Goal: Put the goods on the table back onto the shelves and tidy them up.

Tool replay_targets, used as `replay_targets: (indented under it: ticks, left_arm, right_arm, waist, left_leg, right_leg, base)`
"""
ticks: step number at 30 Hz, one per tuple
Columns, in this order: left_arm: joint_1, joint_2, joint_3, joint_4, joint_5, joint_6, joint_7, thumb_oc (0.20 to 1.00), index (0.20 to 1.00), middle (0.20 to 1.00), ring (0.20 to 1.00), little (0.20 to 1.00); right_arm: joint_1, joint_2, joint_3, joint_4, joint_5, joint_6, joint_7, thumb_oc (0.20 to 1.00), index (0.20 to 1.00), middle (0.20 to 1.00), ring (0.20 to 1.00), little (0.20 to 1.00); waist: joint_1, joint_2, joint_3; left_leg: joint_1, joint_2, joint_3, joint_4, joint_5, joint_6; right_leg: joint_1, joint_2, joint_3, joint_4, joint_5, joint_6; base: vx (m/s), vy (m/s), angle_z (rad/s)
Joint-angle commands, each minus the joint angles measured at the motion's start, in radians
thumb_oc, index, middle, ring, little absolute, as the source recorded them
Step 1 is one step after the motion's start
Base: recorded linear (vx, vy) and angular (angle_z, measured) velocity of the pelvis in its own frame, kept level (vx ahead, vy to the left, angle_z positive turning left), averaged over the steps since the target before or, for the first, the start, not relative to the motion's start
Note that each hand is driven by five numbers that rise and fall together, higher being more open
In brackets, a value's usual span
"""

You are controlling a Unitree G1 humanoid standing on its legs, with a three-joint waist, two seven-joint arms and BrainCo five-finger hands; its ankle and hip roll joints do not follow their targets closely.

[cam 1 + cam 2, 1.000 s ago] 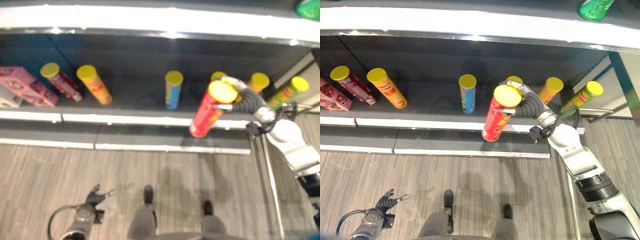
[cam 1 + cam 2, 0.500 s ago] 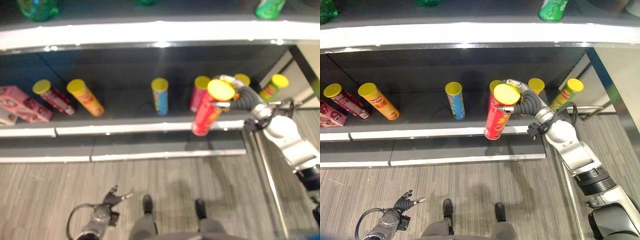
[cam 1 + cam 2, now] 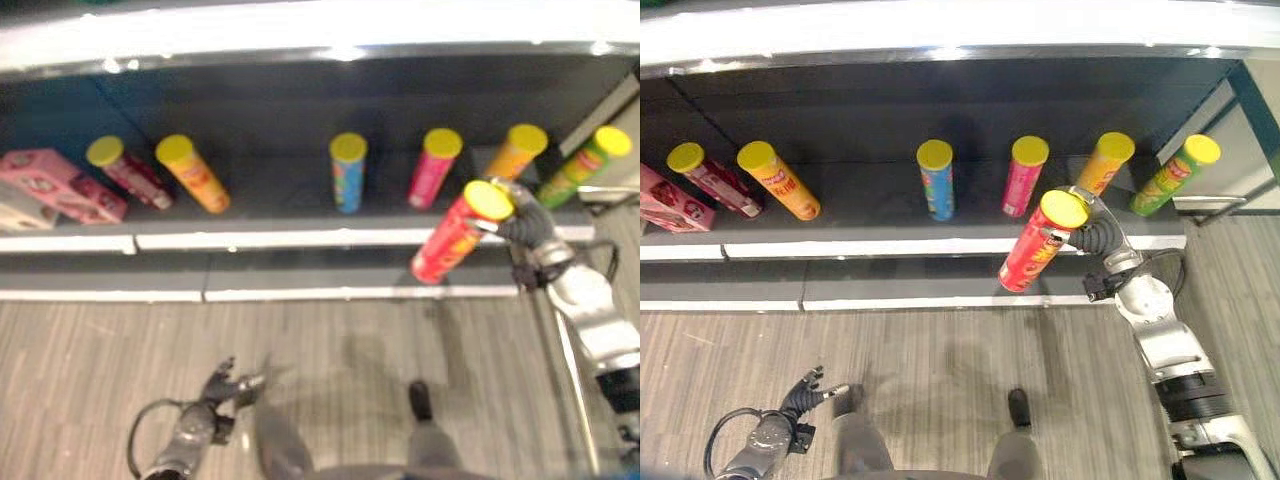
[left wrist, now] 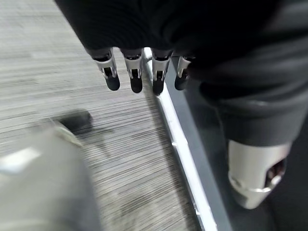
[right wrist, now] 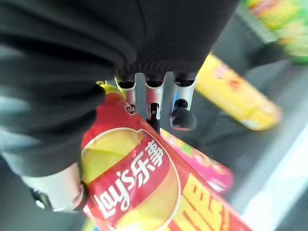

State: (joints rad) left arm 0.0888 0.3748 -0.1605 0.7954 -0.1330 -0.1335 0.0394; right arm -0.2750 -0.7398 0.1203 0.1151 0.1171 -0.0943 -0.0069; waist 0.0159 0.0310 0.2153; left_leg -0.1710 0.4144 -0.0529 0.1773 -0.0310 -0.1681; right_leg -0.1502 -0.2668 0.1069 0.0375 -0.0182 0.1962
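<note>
My right hand (image 3: 1092, 236) is shut on a red chip can (image 3: 1038, 242) with a yellow lid, held tilted in front of the shelf edge (image 3: 890, 247). In the right wrist view its fingers (image 5: 179, 113) curl over the red can (image 5: 139, 183). On the shelf stand a maroon can (image 3: 718, 181), an orange can (image 3: 781, 184), a blue can (image 3: 936, 184), a pink can (image 3: 1023, 180), a yellow-orange can (image 3: 1106, 165) and a green can (image 3: 1168, 178). The red can hangs between the pink and yellow-orange ones, nearer to me. My left hand (image 3: 804, 391) hangs low over the floor, fingers (image 4: 136, 77) straight.
A pink box (image 3: 664, 200) lies at the shelf's far left. A lower ledge (image 3: 890, 297) runs under the shelf, above the grey wood-look floor (image 3: 940, 360). A wide gap lies between the orange and blue cans.
The camera has shifted. My right hand has carried the red can to the right and lower, from in front of the pink can to a spot right of it. The left hand stays low.
</note>
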Motion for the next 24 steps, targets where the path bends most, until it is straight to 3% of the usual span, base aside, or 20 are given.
replay_targets:
  ticks: [1,2,4,5,7,10,11,12,13,14,15,18,20,21,22,24]
  left_arm:
    - [-0.058,0.147,-0.007,-0.032,-0.009,-0.021,-0.010,1.000,1.000,1.000,1.000,1.000]
    - [-0.062,0.154,-0.013,0.012,0.028,-0.022,0.009,1.000,1.000,1.000,1.000,1.000]
    - [-0.072,0.165,-0.020,0.014,0.060,-0.018,0.012,1.000,1.000,1.000,1.000,1.000]
    - [-0.091,0.176,0.010,0.054,0.036,-0.004,0.005,1.000,1.000,1.000,1.000,1.000]
    - [-0.081,0.185,0.052,0.117,0.067,0.001,0.013,1.000,1.000,1.000,1.000,1.000]
    - [-0.069,0.165,0.063,0.189,0.106,0.010,0.030,1.000,1.000,1.000,1.000,1.000]
    - [-0.038,0.120,0.066,0.254,0.192,0.069,0.044,1.000,1.000,1.000,1.000,1.000]
    - [-0.038,0.119,0.067,0.254,0.193,0.069,0.044,1.000,1.000,1.000,1.000,1.000]
    - [-0.062,0.133,0.038,0.255,0.167,0.028,0.052,1.000,1.000,1.000,1.000,1.000]
    - [-0.068,0.117,0.043,0.235,0.135,0.035,0.038,1.000,1.000,1.000,1.000,1.000]
    - [-0.055,0.074,0.074,0.270,0.102,0.033,0.045,1.000,1.000,1.000,1.000,1.000]
    - [-0.034,0.040,0.096,0.289,0.091,0.033,0.044,1.000,1.000,1.000,1.000,1.000]
    - [-0.029,0.018,0.097,0.304,0.104,0.034,0.047,1.000,1.000,1.000,1.000,1.000]
    - [-0.042,0.013,0.083,0.289,0.102,0.034,0.043,1.000,1.000,1.000,1.000,1.000]
    - [-0.041,0.013,0.082,0.288,0.102,0.034,0.043,1.000,1.000,1.000,1.000,1.000]
    - [-0.059,0.014,0.063,0.274,0.106,0.029,0.048,1.000,1.000,1.000,1.000,1.000]
  right_arm:
    - [-0.020,0.014,-0.036,-0.160,-0.008,-0.065,-0.006,0.200,0.200,0.200,0.200,0.200]
    - [-0.029,0.014,-0.015,-0.158,-0.014,-0.053,-0.001,0.200,0.200,0.200,0.200,0.200]
    - [-0.034,0.024,-0.023,-0.163,-0.017,-0.066,-0.007,0.200,0.200,0.200,0.200,0.200]
    - [-0.043,0.052,-0.042,-0.178,0.011,-0.057,-0.026,0.200,0.200,0.200,0.200,0.200]
    - [-0.058,0.056,-0.042,-0.187,0.008,-0.068,-0.028,0.200,0.200,0.200,0.200,0.200]
    - [-0.080,0.036,-0.035,-0.191,0.007,-0.094,-0.032,0.200,0.200,0.200,0.200,0.200]
    - [-0.044,0.031,-0.033,-0.049,-0.045,-0.093,-0.068,0.200,0.200,0.200,0.200,0.200]
    - [-0.046,0.031,-0.031,-0.046,-0.045,-0.096,-0.069,0.200,0.200,0.200,0.200,0.200]
    - [-0.117,-0.002,-0.007,-0.072,-0.049,-0.104,-0.053,0.200,0.200,0.200,0.200,0.200]
    - [-0.146,-0.005,0.011,-0.170,-0.034,-0.095,-0.062,0.200,0.200,0.200,0.200,0.200]
    - [-0.172,0.011,0.031,-0.161,-0.028,-0.077,-0.058,0.200,0.200,0.200,0.200,0.200]
    - [-0.145,-0.001,0.009,-0.176,-0.038,-0.071,-0.054,0.200,0.200,0.200,0.200,0.200]
    - [-0.120,-0.006,-0.009,-0.183,-0.048,-0.067,-0.047,0.200,0.200,0.200,0.200,0.200]
    - [-0.112,-0.010,-0.014,-0.172,-0.049,-0.062,-0.047,0.200,0.200,0.200,0.200,0.200]
    - [-0.111,-0.011,-0.015,-0.172,-0.049,-0.062,-0.047,0.200,0.200,0.200,0.200,0.200]
    - [-0.109,-0.007,-0.011,-0.158,-0.046,-0.062,-0.050,0.200,0.200,0.200,0.200,0.200]
  waist:
    - [-0.028,-0.075,-0.056]
    - [-0.054,-0.064,-0.055]
    - [-0.048,-0.077,-0.043]
    - [-0.033,-0.093,-0.037]
    - [-0.024,-0.111,-0.059]
    - [-0.004,-0.114,-0.079]
    - [0.043,-0.115,-0.076]
    - [0.042,-0.115,-0.077]
    - [0.035,-0.127,-0.056]
    - [0.019,-0.126,-0.039]
    - [0.012,-0.109,-0.034]
    - [0.002,-0.095,-0.026]
    - [-0.009,-0.084,-0.028]
    - [-0.013,-0.081,-0.033]
    - [-0.014,-0.080,-0.035]
    - [-0.009,-0.084,-0.043]
  left_leg:
    - [-0.068,0.067,-0.057,0.211,-0.078,-0.094]
    - [-0.059,0.068,-0.014,0.198,-0.188,-0.094]
    - [-0.101,0.035,-0.001,0.254,-0.180,-0.094]
    - [-0.092,-0.007,0.028,0.196,-0.146,-0.078]
    - [-0.021,-0.082,0.084,-0.003,-0.103,-0.029]
    - [0.030,-0.183,0.095,-0.157,-0.049,0.013]
    - [0.055,-0.227,0.099,-0.175,-0.062,0.033]
    - [0.053,-0.228,0.098,-0.175,-0.060,0.033]
    - [0.023,-0.275,0.067,-0.150,-0.050,0.042]
    - [0.032,-0.288,0.042,-0.159,-0.047,0.050]
    - [0.058,-0.317,0.063,-0.154,-0.062,0.061]
    - [0.058,-0.335,0.067,-0.122,-0.078,0.066]
    - [0.055,-0.322,0.075,-0.110,-0.079,0.058]
    - [0.028,-0.285,0.090,-0.120,-0.039,0.032]
    - [0.028,-0.284,0.089,-0.122,-0.039,0.031]
    - [-0.025,-0.242,0.074,-0.151,0.009,0.007]
  right_leg:
    - [-0.005,-0.244,0.025,-0.125,0.306,0.066]
    - [-0.047,-0.222,0.009,-0.125,0.336,0.066]
    - [-0.059,-0.207,-0.032,-0.125,0.362,0.066]
    - [-0.018,-0.142,-0.081,-0.109,0.281,0.066]
    - [-0.013,-0.048,-0.032,-0.019,0.197,0.064]
    - [0.034,0.116,-0.017,0.067,0.058,0.021]
    - [0.071,0.171,-0.079,0.050,-0.082,-0.021]
    - [0.069,0.170,-0.080,0.051,-0.082,-0.021]
    - [0.055,0.172,-0.052,0.080,-0.041,-0.015]
    - [0.014,0.215,0.004,0.104,-0.058,-0.033]
    - [0.024,0.213,0.003,0.069,-0.068,-0.043]
    - [0.041,0.197,-0.018,0.047,-0.061,-0.044]
    - [0.052,0.180,-0.027,0.021,-0.059,-0.042]
    - [0.056,0.155,-0.034,-0.001,-0.049,-0.024]
    - [0.058,0.156,-0.036,-0.005,-0.048,-0.024]
    - [0.065,0.120,-0.028,-0.030,-0.034,-0.006]
  base:
    - [-0.19,1.294,-0.23]
    - [-0.22,0.776,-0.09]
    - [-0.11,0.487,-0.51]
    - [-0.07,0.518,-0.32]
    - [-0.09,0.616,0.16]
    - [-0.09,0.479,0.18]
    - [-0.05,0.315,0.29]
    - [0.00,0.222,0.23]
    - [0.07,0.105,0.22]
    - [0.19,0.229,0.32]
    - [0.17,0.183,0.64]
    - [0.11,0.134,0.19]
    - [0.06,0.232,0.23]
    - [0.05,0.234,0.23]
    - [0.05,0.266,0.14]
    - [0.06,0.244,0.02]
